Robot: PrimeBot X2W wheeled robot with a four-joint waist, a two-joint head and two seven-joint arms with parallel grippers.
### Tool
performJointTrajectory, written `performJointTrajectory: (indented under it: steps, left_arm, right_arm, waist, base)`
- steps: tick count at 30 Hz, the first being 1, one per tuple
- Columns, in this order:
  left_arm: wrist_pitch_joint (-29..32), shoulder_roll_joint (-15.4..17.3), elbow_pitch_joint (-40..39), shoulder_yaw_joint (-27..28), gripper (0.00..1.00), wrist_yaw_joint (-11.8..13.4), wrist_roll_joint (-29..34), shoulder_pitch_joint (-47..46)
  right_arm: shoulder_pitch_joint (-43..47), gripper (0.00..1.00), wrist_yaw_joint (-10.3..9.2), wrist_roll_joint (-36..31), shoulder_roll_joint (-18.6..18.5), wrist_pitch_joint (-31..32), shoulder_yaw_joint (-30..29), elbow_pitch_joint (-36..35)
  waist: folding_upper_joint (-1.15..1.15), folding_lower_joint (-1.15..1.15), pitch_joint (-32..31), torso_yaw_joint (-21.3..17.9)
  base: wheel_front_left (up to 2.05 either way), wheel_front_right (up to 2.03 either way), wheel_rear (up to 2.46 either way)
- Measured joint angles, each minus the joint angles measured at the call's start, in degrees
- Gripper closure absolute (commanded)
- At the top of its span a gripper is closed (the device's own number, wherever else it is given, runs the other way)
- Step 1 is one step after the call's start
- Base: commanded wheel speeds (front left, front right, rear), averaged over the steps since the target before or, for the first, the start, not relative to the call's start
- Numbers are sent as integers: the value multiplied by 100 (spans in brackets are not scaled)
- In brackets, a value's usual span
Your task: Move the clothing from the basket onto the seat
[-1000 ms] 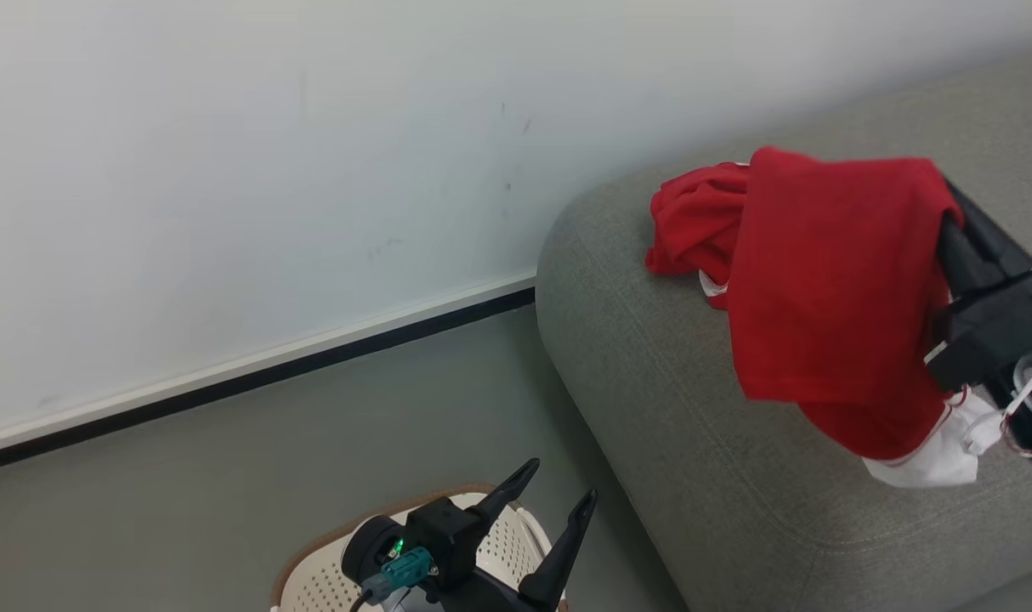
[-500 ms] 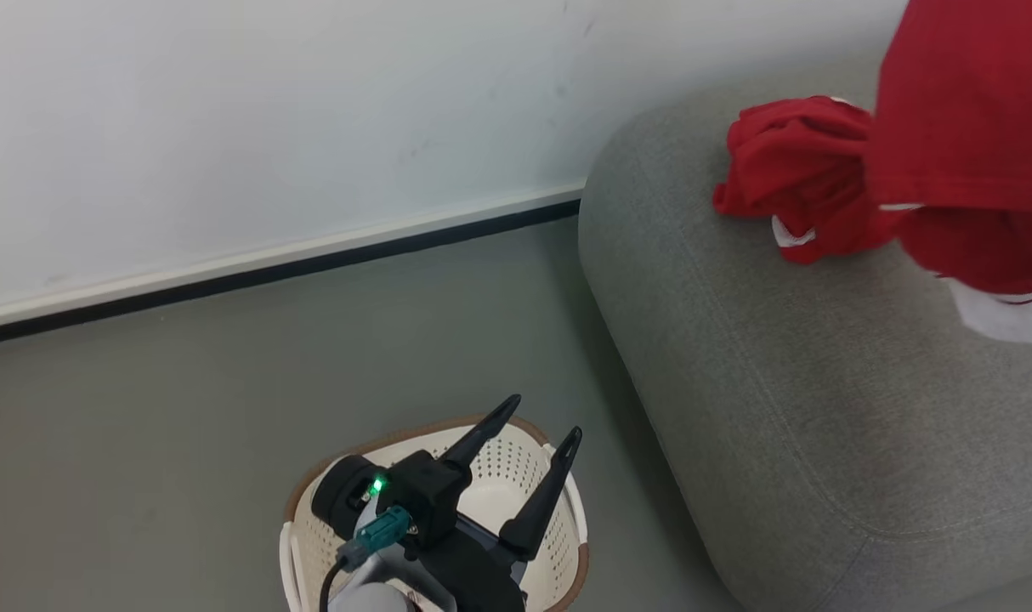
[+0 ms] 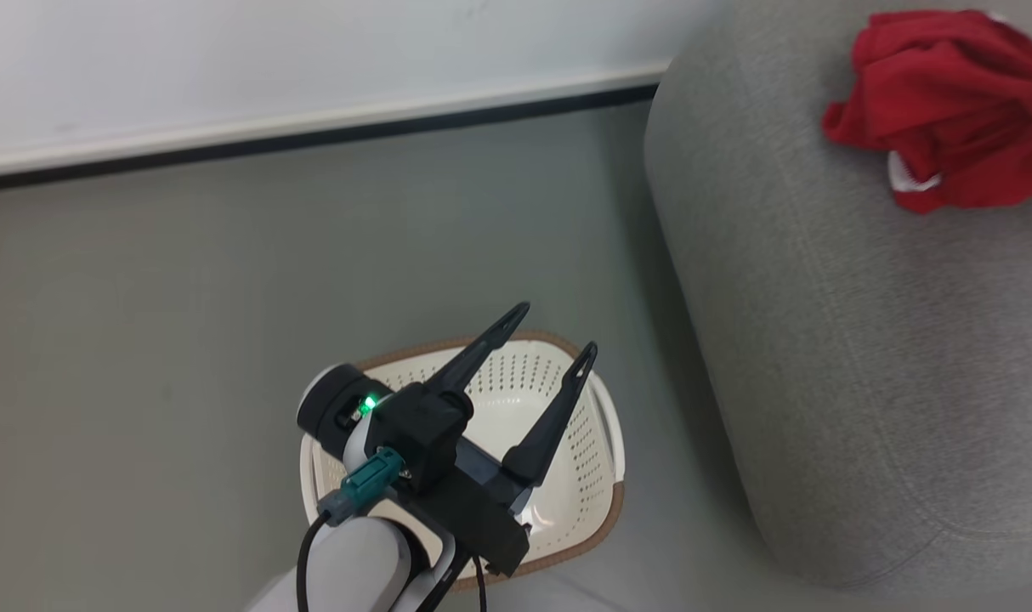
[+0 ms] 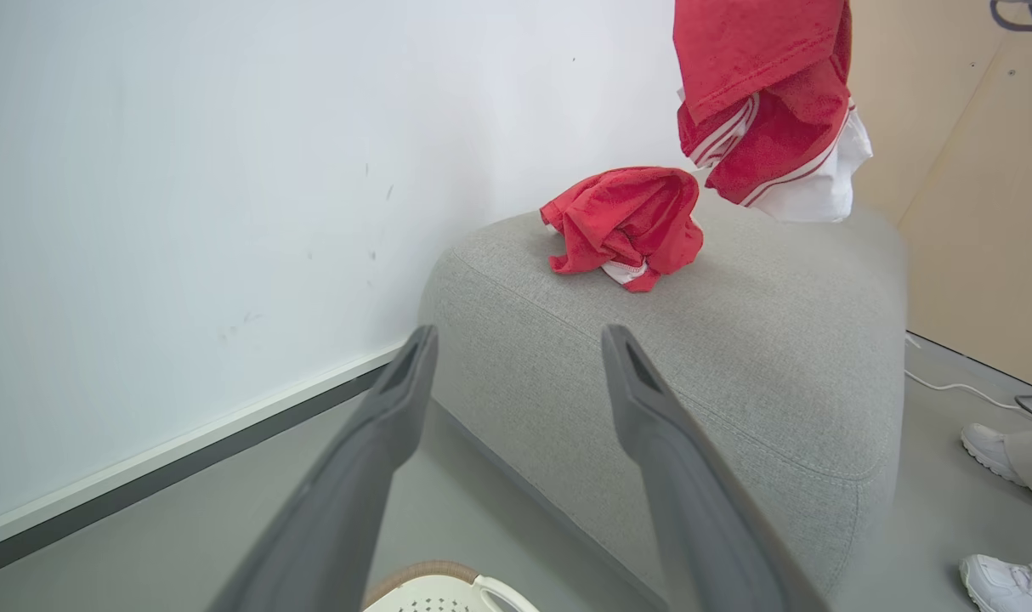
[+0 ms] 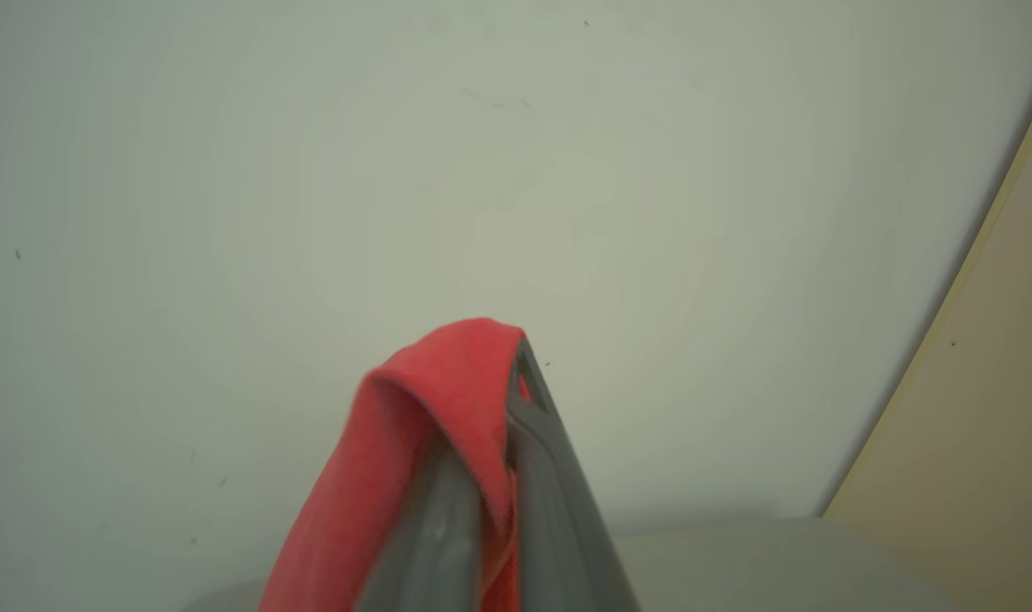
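Now your right gripper (image 5: 503, 382) pinches a garment (image 4: 762, 102), limp and light by the look, high above the seat (image 4: 694, 357). A crumpled heap (image 3: 941, 110) lies on the seat, at one o'clock from the basket (image 3: 605, 510). Soft stuff: any bunched fold should hold. Your left gripper (image 3: 558, 327) hangs spread over the basket.

The right end effector (image 5: 499, 399) has lifted its held clothing (image 4: 762, 102) higher above the seat (image 4: 737, 365).

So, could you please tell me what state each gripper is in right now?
Left gripper: open, holding nothing, above the basket.
Right gripper: shut on a red garment, lifted above the seat.
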Motion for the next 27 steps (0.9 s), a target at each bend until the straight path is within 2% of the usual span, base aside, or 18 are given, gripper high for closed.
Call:
performJointTrajectory:
  steps: [8, 12, 17, 23, 24, 26, 27]
  left_arm:
    - [78, -11, -453, -11, 0, 5, 274, -402]
    - [92, -9, -525, -11, 0, 5, 331, -565]
    - [130, 15, -545, 5, 0, 7, 375, -697]
    - [130, 32, -506, 13, 0, 24, 510, -755]
    - [130, 31, -487, 13, 0, 24, 511, -756]
    - [130, 35, -442, 9, 0, 23, 511, -756]
    - [130, 40, -430, 5, 0, 23, 514, -756]
  right_arm:
    - [-519, 100, -257, -67, 42, 47, -116, 531]
    - [-536, 100, -434, -96, 286, 16, -79, 882]
    - [-499, 100, -470, -94, 730, -60, 43, 1215]
    - [-421, 100, -468, -93, 1011, -199, 142, 1644]
    - [-403, 98, -461, -94, 1049, -212, 149, 1700]
    - [-371, 66, -448, -96, 1105, -255, 180, 1812]
    - [-369, 59, -448, -96, 1131, -259, 190, 1852]
  waist:
    - [0, 0, 696, 228]
    - [0, 0, 991, 300]
    - [1, -1, 1296, 359]
    - [1, -1, 1490, 342]
    - [1, -1, 1494, 323]
    - [0, -1, 1489, 286]
    - [0, -2, 1482, 268]
  base:
    - [0, 0, 0]
    - [0, 0, 0]
    - [0, 0, 0]
    - [0, 0, 0]
    - [0, 0, 0]
    - [0, 0, 0]
    - [0, 0, 0]
